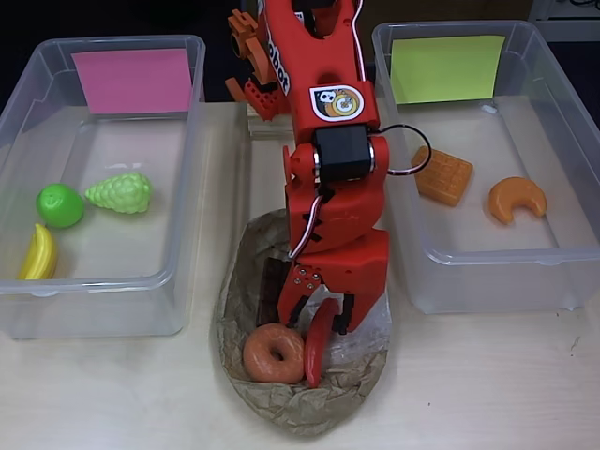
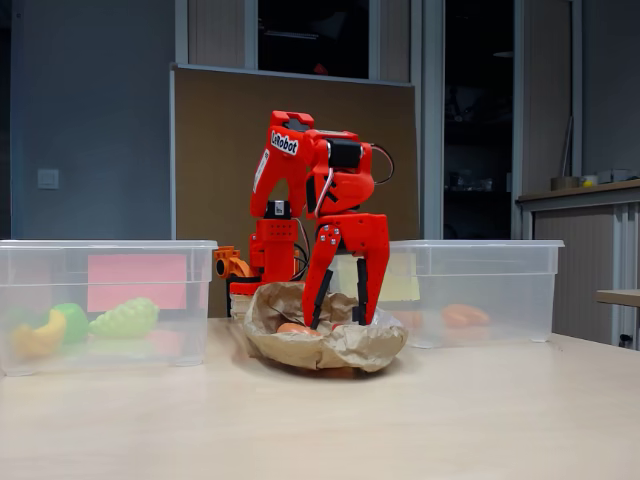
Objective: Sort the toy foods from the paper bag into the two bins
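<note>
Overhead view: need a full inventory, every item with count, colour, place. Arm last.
Clear plastic bin with pink label: 1, left of the arm.
Yellow toy banana: 1, in the pink-label bin, front left corner.
Green toy apple: 1, same bin, behind the banana.
Light-green toy grapes: 1, same bin, right of the apple.
Clear plastic bin with yellow-green label: 1, right of the arm.
Orange toy waffle: 1, in the yellow-green-label bin.
Orange toy croissant: 1, same bin, right of the waffle.
Crumpled brown paper bag: 1, on the table between the bins.
Orange-brown toy donut: 1, on the bag.
Dark brown piece: 1, on the bag, partly hidden by the arm; identity unclear.
Red gripper: 1, open, lowered over the bag beside the donut.
</note>
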You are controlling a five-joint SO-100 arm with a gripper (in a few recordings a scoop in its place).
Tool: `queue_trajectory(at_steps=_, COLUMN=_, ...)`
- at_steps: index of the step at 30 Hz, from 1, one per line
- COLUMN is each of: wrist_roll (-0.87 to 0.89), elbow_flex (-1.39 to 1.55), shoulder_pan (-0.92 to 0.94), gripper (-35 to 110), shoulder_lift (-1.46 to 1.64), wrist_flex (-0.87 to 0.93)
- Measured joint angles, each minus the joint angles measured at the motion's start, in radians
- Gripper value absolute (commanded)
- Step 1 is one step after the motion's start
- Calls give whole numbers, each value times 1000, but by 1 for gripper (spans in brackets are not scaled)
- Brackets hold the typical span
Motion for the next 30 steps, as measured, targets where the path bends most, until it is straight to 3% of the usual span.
queue_trajectory(at_steps=4, wrist_roll=-2, elbow_flex=-17, shoulder_pan=-6, gripper=22, shoulder_lift=-34, wrist_flex=-14)
queue_trajectory(at_steps=10, wrist_roll=0, elbow_flex=-31, shoulder_pan=0, gripper=0, shoulder_lift=-54, wrist_flex=-40)
queue_trajectory(at_steps=12, wrist_roll=28, elbow_flex=-31, shoulder_pan=2, gripper=0, shoulder_lift=-54, wrist_flex=-29)
queue_trajectory(at_steps=22, wrist_roll=48, elbow_flex=-112, shoulder_pan=2, gripper=0, shoulder_lift=-54, wrist_flex=176)
queue_trajectory(at_steps=30, wrist_roll=21, elbow_flex=-279, shoulder_pan=9, gripper=0, shoulder_lift=-49, wrist_flex=465)
